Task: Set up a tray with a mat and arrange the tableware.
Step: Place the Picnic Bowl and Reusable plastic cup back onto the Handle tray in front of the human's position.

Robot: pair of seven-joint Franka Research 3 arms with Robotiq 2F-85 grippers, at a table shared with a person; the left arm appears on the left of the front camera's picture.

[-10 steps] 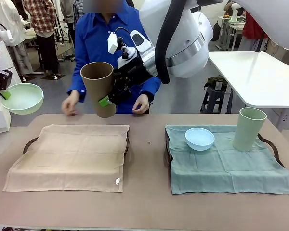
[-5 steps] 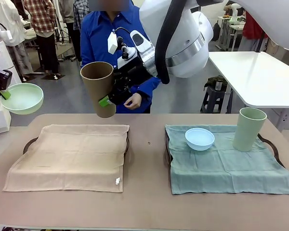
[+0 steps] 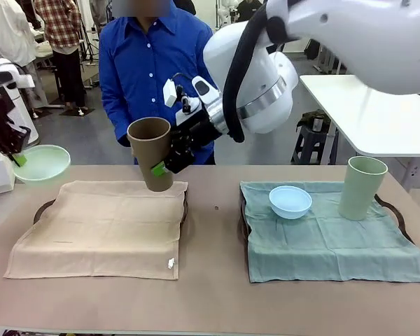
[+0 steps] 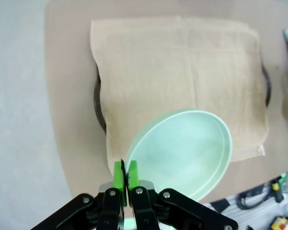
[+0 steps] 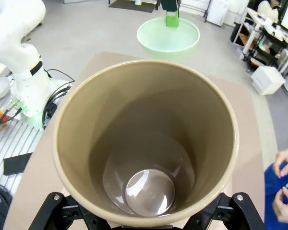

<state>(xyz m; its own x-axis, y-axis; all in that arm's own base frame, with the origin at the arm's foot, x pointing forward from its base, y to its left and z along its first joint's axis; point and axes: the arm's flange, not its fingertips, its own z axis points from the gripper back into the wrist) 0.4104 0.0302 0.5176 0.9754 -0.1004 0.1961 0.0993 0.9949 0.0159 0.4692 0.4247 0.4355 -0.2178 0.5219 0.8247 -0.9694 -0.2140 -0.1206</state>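
My left gripper (image 3: 14, 158) is shut on the rim of the mint green bowl (image 3: 42, 162), which hangs just beyond the far left corner of the beige mat (image 3: 101, 224). In the left wrist view its green pads (image 4: 118, 176) pinch the mint green bowl's (image 4: 182, 153) edge above the mat (image 4: 182, 67). The brown tumbler (image 3: 151, 157), slightly tilted, sits in my right gripper (image 3: 161, 168) over the mat's far edge. From the right wrist the tumbler (image 5: 144, 143) opens toward the camera. A light blue bowl (image 3: 290, 201) and a pale green tumbler (image 3: 362, 187) stand on the teal mat (image 3: 329, 245).
Each mat covers a dark tray: the handle of one (image 3: 43, 206) peeks out at the left, the other's (image 3: 395, 210) at the right. A person in a blue shirt (image 3: 150, 63) stands at the far side. A white table (image 3: 378, 112) is behind on the right.
The right arm has lowered the brown tumbler toward the beige mat's far edge. The left gripper has sunk a little with the bowl. The person's hands have left the table edge.
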